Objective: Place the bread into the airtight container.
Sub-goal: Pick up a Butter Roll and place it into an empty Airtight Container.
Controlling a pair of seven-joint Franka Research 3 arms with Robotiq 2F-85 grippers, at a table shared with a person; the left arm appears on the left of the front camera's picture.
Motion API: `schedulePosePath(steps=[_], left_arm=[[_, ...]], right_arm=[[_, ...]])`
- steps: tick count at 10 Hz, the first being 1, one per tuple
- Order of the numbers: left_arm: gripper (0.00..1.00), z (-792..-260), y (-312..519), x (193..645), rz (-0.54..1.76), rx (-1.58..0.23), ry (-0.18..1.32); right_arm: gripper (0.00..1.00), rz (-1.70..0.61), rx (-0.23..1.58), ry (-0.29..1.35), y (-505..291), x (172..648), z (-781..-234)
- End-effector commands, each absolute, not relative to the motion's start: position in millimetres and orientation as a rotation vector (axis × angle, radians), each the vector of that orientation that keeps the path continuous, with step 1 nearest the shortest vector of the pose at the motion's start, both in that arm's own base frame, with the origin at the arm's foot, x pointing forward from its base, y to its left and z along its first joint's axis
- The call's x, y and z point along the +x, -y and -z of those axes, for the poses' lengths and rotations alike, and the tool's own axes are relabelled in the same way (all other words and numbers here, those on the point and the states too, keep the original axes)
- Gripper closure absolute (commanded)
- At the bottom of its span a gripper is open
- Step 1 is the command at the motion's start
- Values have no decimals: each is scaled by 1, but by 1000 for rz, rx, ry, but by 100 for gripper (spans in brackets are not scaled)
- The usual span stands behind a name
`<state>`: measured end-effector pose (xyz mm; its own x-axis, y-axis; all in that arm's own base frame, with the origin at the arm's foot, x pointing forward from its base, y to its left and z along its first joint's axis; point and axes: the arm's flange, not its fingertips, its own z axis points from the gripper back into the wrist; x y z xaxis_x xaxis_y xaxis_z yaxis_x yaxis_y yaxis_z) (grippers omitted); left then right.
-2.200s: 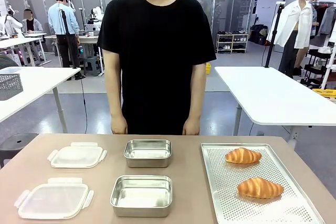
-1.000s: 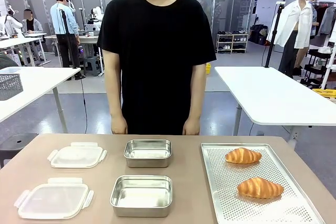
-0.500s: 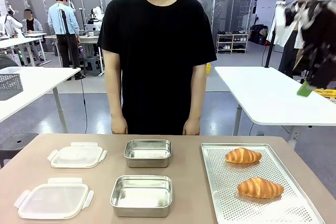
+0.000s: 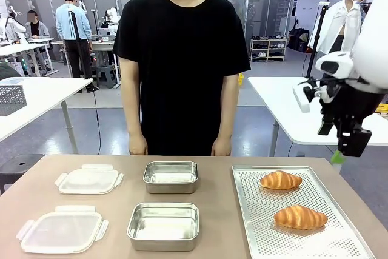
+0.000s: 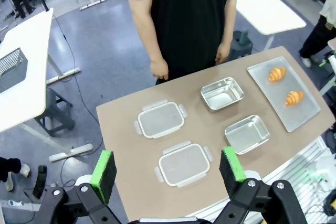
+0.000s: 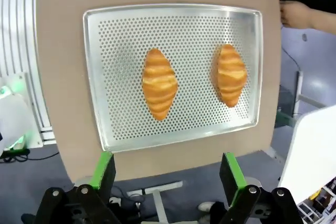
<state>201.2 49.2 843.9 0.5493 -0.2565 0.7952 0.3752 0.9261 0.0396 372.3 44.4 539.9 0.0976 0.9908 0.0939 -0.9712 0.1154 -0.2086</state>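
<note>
Above the table's right side, the right gripper (image 6: 167,170) hangs with jaws spread wide and empty, its green pads (image 6: 103,170) framing a perforated tray (image 6: 194,51) below. Two pieces of bread lie apart on that tray, the nearer bread (image 4: 300,217) and the farther bread (image 4: 280,180). Left of the tray stand a near steel container (image 4: 163,242) and a far steel container (image 4: 171,187), both open, then two clear lids (image 4: 60,232). High over the table, the left gripper (image 5: 168,169) is likewise wide apart, holding nothing. A person (image 4: 182,59) stands opposite.
</note>
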Motion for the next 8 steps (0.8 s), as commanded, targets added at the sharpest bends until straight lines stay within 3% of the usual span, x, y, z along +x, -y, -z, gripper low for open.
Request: schedulePosePath(steps=[1,8], left_arm=[[0,-845,-50,200,378,-141,917],[0,-845,-50,200,378,-141,917]], right_arm=[[0,-1462,-57,251,-44,382,-513],[0,-1415,-79,212,-44,412,-413]])
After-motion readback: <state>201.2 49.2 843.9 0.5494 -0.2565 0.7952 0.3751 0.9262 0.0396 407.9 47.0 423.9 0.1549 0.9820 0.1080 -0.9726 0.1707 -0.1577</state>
